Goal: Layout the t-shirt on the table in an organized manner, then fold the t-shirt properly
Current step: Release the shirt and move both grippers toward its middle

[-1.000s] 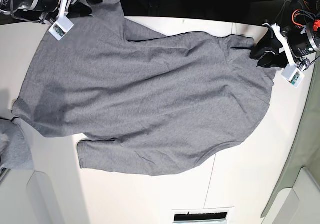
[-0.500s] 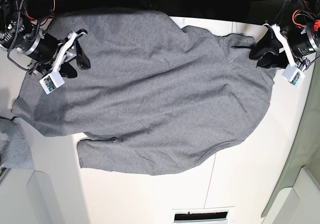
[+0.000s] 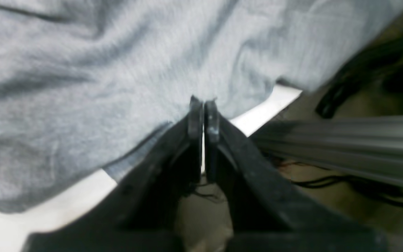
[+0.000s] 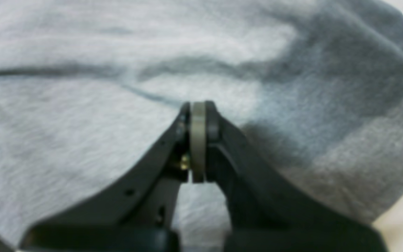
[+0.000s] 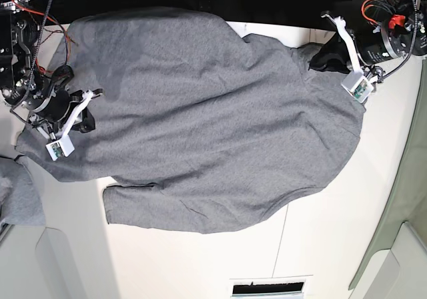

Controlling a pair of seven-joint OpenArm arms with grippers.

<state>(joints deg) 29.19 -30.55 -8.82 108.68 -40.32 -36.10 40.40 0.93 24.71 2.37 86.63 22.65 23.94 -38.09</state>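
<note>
Grey t-shirt (image 5: 200,122) lay spread but rumpled across the table (image 5: 333,239), unfolded, while left gripper (image 3: 203,105) and right gripper (image 4: 198,106) hung closed above it.

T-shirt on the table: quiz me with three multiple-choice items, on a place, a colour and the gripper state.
1. In the base view, the right gripper is: A) at the t-shirt left edge B) over its middle C) off the cloth.
2. The t-shirt is: A) navy B) heather grey C) white.
3. Left gripper and right gripper are: A) both open B) one open C) both shut.
Answers: A, seen at the cloth's left edge; B, grey in every view; C, wrist views show fingertips together.
</note>
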